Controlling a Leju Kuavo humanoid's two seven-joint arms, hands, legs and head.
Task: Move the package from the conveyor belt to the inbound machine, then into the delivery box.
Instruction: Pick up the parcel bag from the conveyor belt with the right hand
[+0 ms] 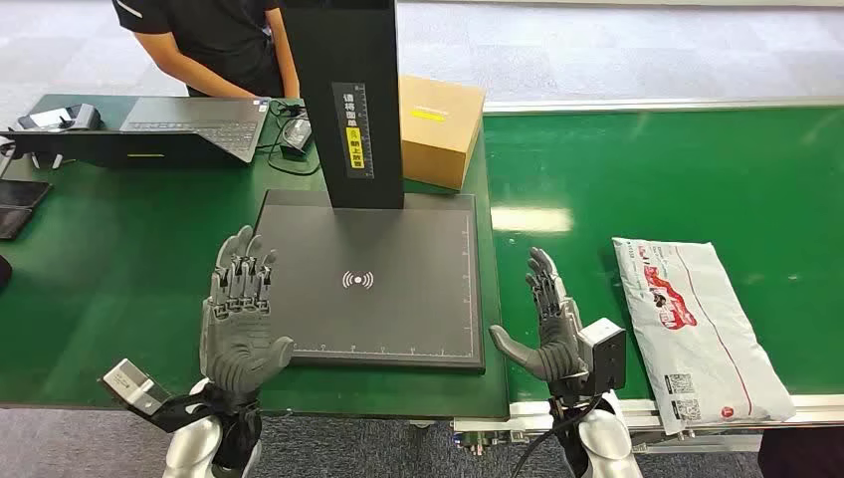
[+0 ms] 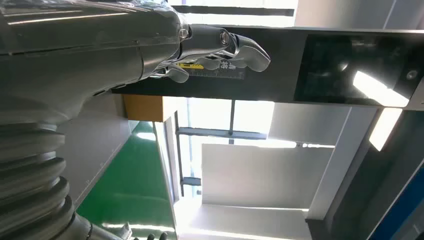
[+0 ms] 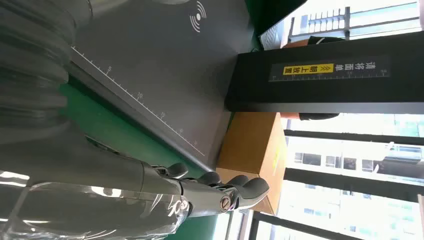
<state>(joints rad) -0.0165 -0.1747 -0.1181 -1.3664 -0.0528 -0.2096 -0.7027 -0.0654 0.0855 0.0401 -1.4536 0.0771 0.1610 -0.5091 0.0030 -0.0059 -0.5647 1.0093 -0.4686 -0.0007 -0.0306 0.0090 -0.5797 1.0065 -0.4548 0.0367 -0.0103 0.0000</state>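
**Both hands raised and bare, package lying on the belt**

Flanking the inbound machine's dark scan plate, the 2 hands are held up with fingers spread and nothing in them. In the head view the left hand sits at about 8 o'clock from the wireless mark at the plate's middle, its fingertips over the plate's left edge. The right hand sits at about 4 o'clock from that mark, just past the plate's right edge, over the near left end of the green conveyor belt, thumb pointing toward the plate.

The package, a white mailer bag with red print and small codes near its close end, lies flat on the belt at 3 o'clock from the right hand, near it but apart; its close corner reaches the belt's metal edge rail.

The machine's black column stands at 12 o'clock on the plate, with a yellow label on its face. A brown cardboard box rests just right of the column, possibly touching the plate's back corner, though the angle leaves that unclear. At 10 o'clock, on the green table, a laptop lies open before a person in a black shirt.

The right wrist view shows the column, the box and the plate's ruled edge beyond the extended fingers.
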